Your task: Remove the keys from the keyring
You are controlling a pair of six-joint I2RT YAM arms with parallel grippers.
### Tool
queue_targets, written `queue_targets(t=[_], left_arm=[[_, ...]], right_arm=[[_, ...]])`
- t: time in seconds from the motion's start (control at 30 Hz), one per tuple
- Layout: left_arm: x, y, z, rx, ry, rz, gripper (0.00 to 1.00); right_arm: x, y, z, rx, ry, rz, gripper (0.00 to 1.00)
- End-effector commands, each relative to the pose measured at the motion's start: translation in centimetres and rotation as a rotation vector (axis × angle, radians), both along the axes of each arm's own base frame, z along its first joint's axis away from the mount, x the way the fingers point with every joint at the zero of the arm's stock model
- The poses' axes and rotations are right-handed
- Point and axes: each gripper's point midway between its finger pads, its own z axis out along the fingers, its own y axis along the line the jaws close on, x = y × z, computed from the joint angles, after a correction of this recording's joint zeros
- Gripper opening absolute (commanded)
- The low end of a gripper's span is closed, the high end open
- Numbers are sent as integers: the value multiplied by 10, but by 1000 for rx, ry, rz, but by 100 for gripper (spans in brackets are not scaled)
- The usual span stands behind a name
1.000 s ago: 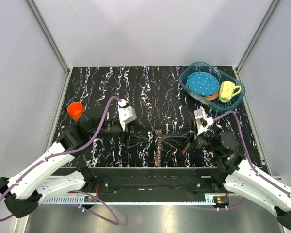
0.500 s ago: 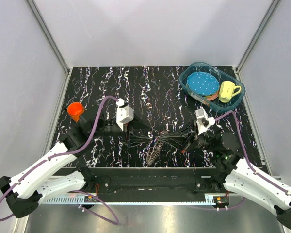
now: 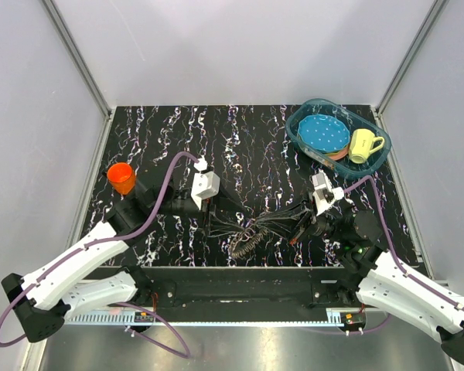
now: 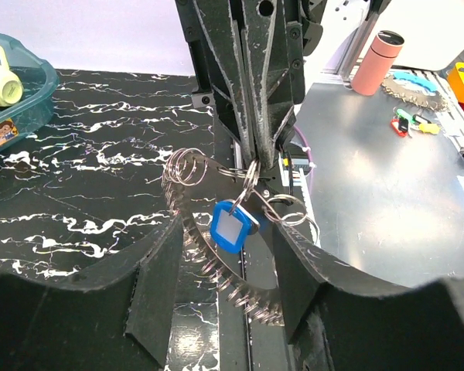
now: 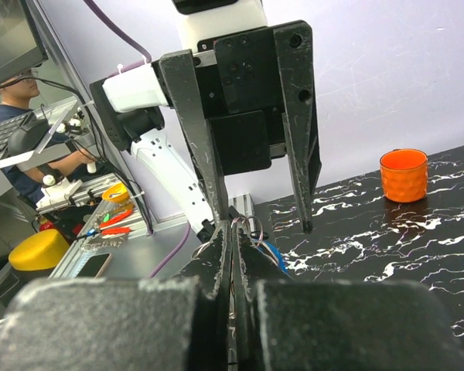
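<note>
Keyring [image 4: 250, 178] in pinch of closed right tool [image 5: 231, 232] — keys [image 4: 240, 294] between fingers [image 4: 156, 286] of wide-open left tool [image 4: 226, 232]

The counter [image 3: 247, 139] is black, veined white; the cup [image 3: 121, 177] by its left edge is orange. In the far right corner: teal basin [image 3: 295, 128], blue white-dotted plate [image 3: 323, 133], yellow mug [image 3: 363, 144]; keys [image 4: 216, 267] grey, one blue-headed; keyring [image 4: 248, 179] silver.

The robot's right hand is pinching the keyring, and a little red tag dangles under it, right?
Nearly. The tag is blue, not red, as the left wrist view shows. The rest holds: the right gripper is shut on the keyring, and the tag dangles just under it.
</note>
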Motion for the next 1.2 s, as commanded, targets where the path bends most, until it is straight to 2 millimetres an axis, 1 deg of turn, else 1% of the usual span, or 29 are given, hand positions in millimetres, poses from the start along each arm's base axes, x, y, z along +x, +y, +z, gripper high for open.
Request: queue_targets(t=[0.0,0.13,0.33,0.57,0.83,0.93,0.97,1.07,1.17], left_arm=[[0,-3,14,-45,-53,-32,52],[5,-7,15,-43,-52,-19,52],[4,-7,11,-25,-33,-28,51],[5,-8,11,-33,-39,-27,51],[7,-11,9,-47,-27,-20,55],[9,-13,7,-41,-10,-17,62],[9,-14,7,-39,-7,-18,63],[11,-15,3,-32,0,-7,64],[11,-16,0,-25,9,-10,62]], right_arm=[[-11,-6,27,80,-80,27,0],[-11,-6,27,80,-80,30,0],[-11,-7,27,83,-81,26,0],[-9,-6,26,80,-76,20,0],[-5,-6,25,84,-69,2,0],[-3,-6,25,84,-65,-8,0],[-3,-5,25,84,-63,-10,0],[-2,-5,24,84,-62,-13,0],[-1,-6,25,88,-61,-18,0]])
